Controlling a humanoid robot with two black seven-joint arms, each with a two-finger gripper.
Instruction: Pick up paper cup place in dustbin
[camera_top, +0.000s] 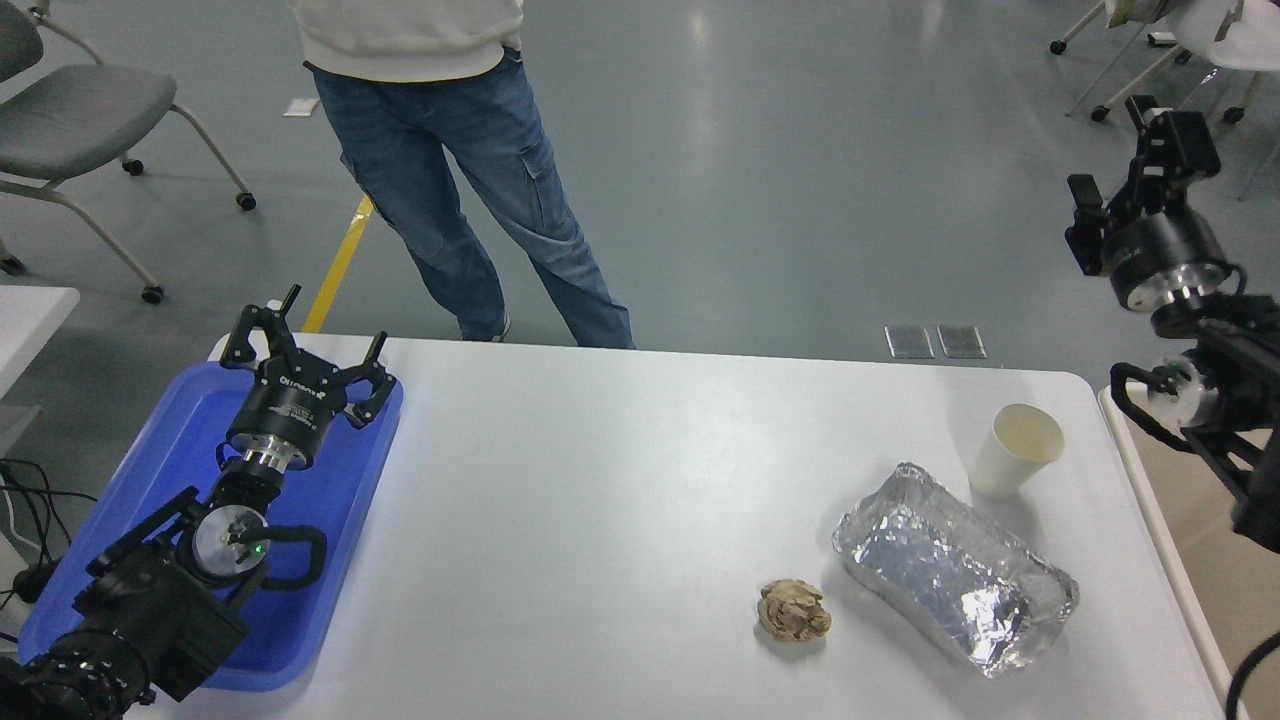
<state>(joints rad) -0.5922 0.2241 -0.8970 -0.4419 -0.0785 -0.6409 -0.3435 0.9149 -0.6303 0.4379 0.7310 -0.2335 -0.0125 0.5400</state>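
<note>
The paper cup (1015, 450) is small, white and tapered, with a cream inside. It stands upright on the white table (600, 500) near the right edge. The dustbin (1150, 500) shows only as a pale cream rim and a beige inside beyond the table's right edge, partly behind my right arm. My right gripper (1125, 160) is open and empty. It is raised high at the far right, well above and to the right of the cup. My left gripper (300, 335) is open and parked over the blue tray (150, 480) at the lower left.
A crinkled silver foil tray (955, 565) lies just in front of the cup. A crumpled brown paper ball (794, 610) lies left of the foil tray. A person (450, 170) stands at the table's far side. A grey chair (80, 110) is at the top left.
</note>
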